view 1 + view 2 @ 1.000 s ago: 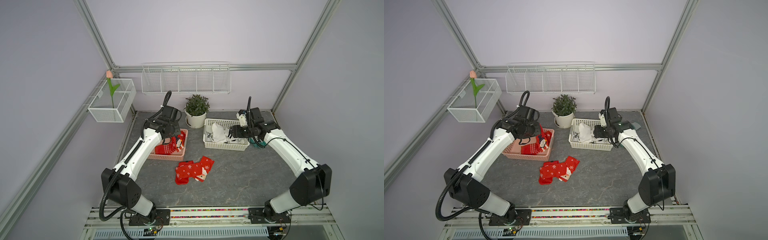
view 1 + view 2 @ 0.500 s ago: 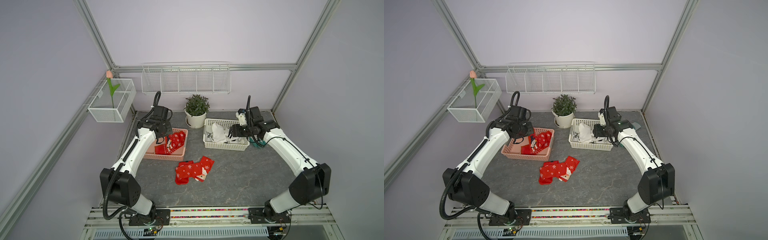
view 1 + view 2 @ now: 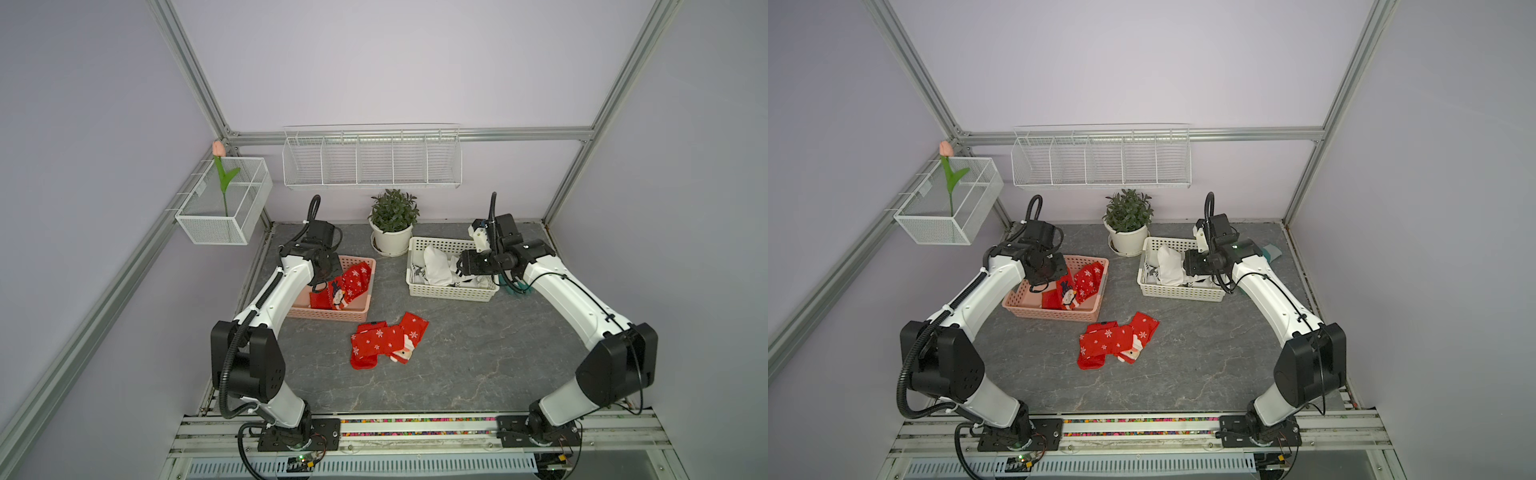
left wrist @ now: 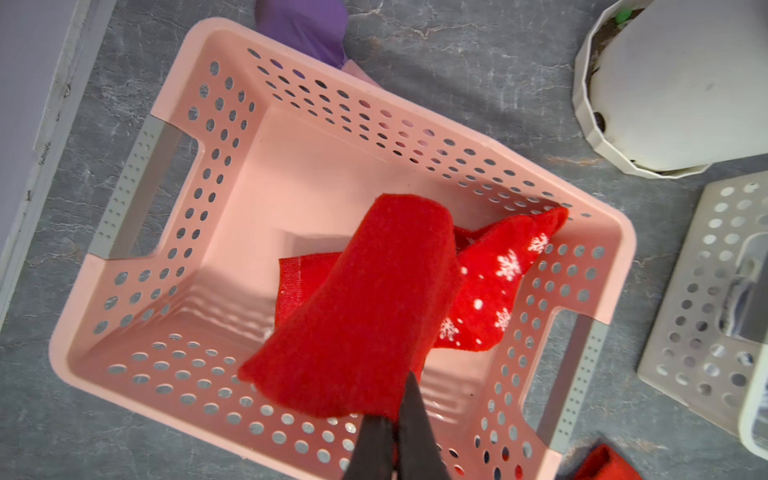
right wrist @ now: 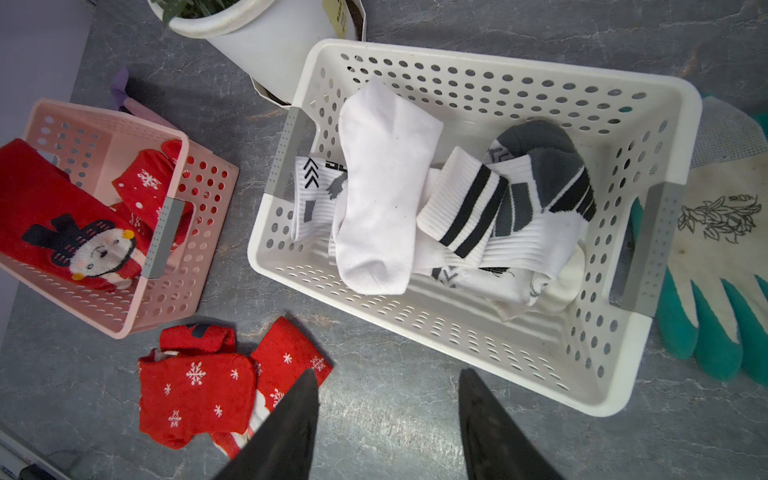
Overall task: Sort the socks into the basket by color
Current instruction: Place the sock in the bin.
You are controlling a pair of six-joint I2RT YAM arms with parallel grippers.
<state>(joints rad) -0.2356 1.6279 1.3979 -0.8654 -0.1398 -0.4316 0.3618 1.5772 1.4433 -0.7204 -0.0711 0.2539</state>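
Left gripper (image 4: 397,415) with red sock (image 4: 365,299), further left

Bright, even, diffuse light, seemingly from overhead, is recorded in both top views; no glare is seen on the walls. Only soft, faint shadows are cast on the tabletop (image 3: 457,365) beneath the arms. In the wrist views the jaws are rendered black and blurred at close range; the red sock (image 4: 357,311) is slightly soft. Mild sheen is noted on the pink basket (image 4: 232,299) floor. Edges are stretched by wide-angle distortion.
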